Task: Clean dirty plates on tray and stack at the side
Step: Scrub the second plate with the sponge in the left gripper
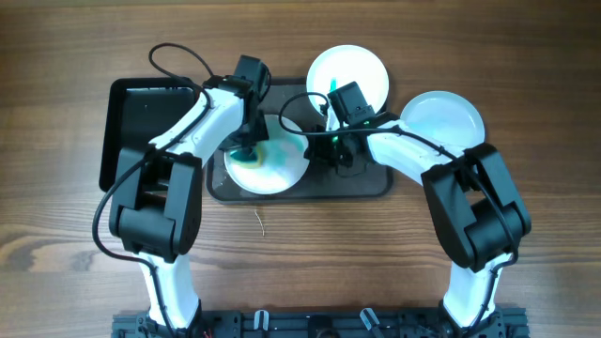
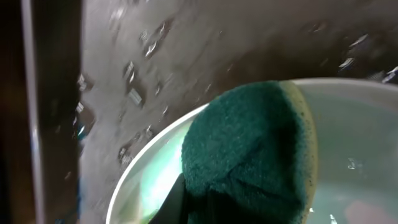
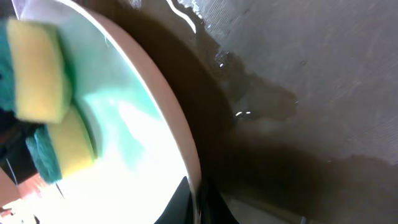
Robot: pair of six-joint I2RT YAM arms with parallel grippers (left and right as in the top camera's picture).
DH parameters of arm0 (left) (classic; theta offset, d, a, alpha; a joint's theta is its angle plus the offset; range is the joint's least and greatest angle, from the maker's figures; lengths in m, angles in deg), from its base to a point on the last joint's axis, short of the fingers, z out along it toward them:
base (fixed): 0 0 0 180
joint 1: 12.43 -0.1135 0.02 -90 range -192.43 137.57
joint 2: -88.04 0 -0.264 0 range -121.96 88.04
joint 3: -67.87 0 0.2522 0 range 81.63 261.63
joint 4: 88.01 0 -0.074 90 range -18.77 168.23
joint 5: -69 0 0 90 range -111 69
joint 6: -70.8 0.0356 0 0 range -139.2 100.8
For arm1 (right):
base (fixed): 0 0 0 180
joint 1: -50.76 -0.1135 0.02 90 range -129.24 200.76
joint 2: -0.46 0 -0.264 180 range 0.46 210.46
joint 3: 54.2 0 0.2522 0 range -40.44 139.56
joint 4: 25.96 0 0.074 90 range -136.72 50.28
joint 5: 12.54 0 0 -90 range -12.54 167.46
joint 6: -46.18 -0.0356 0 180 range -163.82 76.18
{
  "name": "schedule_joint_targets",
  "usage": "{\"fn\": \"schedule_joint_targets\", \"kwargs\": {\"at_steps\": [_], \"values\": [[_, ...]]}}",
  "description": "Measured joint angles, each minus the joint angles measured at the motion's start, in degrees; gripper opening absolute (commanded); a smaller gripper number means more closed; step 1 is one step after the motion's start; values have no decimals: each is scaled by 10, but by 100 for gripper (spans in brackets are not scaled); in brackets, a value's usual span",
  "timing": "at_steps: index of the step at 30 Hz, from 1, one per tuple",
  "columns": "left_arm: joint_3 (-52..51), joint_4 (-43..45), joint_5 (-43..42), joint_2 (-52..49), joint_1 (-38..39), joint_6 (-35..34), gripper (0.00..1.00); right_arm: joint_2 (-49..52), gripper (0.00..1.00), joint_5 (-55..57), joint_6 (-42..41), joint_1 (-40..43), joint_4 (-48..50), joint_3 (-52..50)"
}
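A white plate [image 1: 280, 167] with green and yellow smears lies on the dark tray [image 1: 371, 184]. My left gripper [image 1: 246, 143] is shut on a green and yellow sponge [image 2: 249, 149] and presses it on the plate's left part [image 2: 348, 155]. My right gripper [image 1: 322, 148] is shut on the plate's right rim [image 3: 180, 130]; its wrist view also shows the sponge [image 3: 37, 68] on the plate. Two white plates lie beyond the tray, one at the back [image 1: 362, 70] and one at the right [image 1: 446, 117].
A black rectangular lid or tray [image 1: 141, 117] lies at the left of the table. The tray surface is wet in both wrist views [image 2: 186, 50]. Cables loop over both arms near the plate.
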Motion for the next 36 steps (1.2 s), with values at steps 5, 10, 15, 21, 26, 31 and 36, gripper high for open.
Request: {"fn": "schedule_joint_targets", "kwargs": {"at_steps": [5,10,15,21,26,31,36], "values": [[1,-36,-66,0,0,76,4,0,4,0,4,1,-3,0],[0,-45,-246,0,-3,215,4,0,4,0,4,1,-4,0],[-1,1,-341,0,0,265,4,0,4,1,2,4,-4,0],[-3,72,-258,0,3,199,4,0,4,1,-1,5,-4,0],[-3,72,-79,0,8,63,4,0,4,1,-1,5,-4,0],[-3,50,11,0,11,-9,4,0,4,0,-1,3,-3,0],[5,20,14,0,9,-24,4,0,4,1,0,3,-10,1]]}}
